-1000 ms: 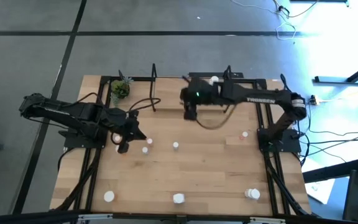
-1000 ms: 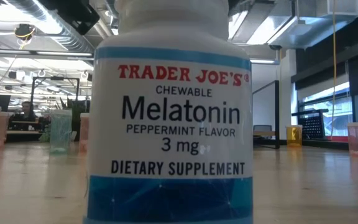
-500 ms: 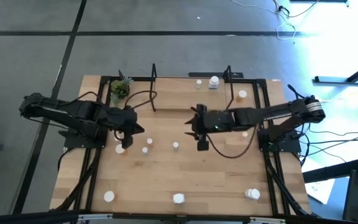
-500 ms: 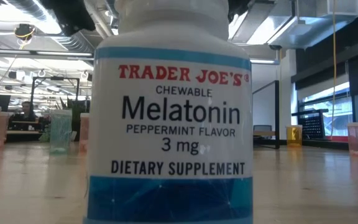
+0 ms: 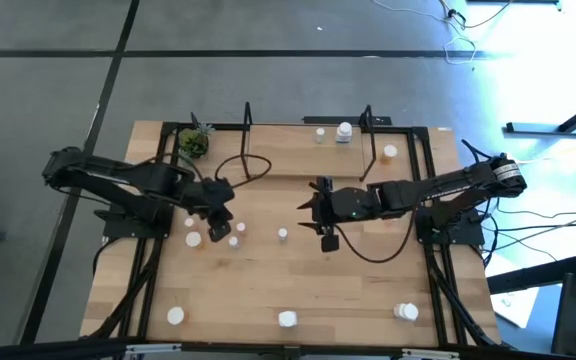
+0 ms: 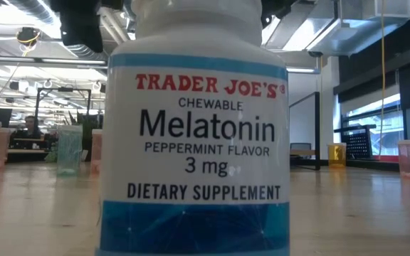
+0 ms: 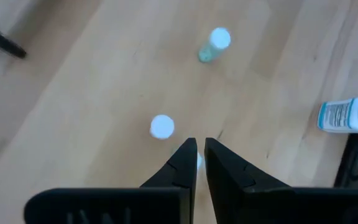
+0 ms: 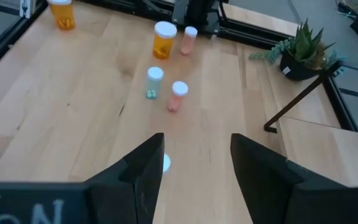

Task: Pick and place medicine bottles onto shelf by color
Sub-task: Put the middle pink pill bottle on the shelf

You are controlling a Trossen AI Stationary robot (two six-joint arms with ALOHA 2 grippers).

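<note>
From above, the left claw (image 5: 214, 231) hangs over small medicine bottles (image 5: 234, 240) on the counter (image 5: 348, 290), fingers pressed nearly together in its wrist view, while the right claw (image 5: 327, 238), spread empty, sits mid-counter below the shelf (image 5: 308, 160); the low view shows a melatonin bottle (image 6: 194, 135) up close, with small bottles behind.

Tabletop (image 5: 298, 280) light wood. Big bottle (image 6: 194, 128) white, red and black lettering, blue band. Small bottles: orange (image 8: 163, 41), pink (image 8: 178, 96), pale green (image 8: 153, 83), all white caps. Plant (image 8: 300, 50) green, dark pot. Arms, grippers black. Floor grey.
</note>
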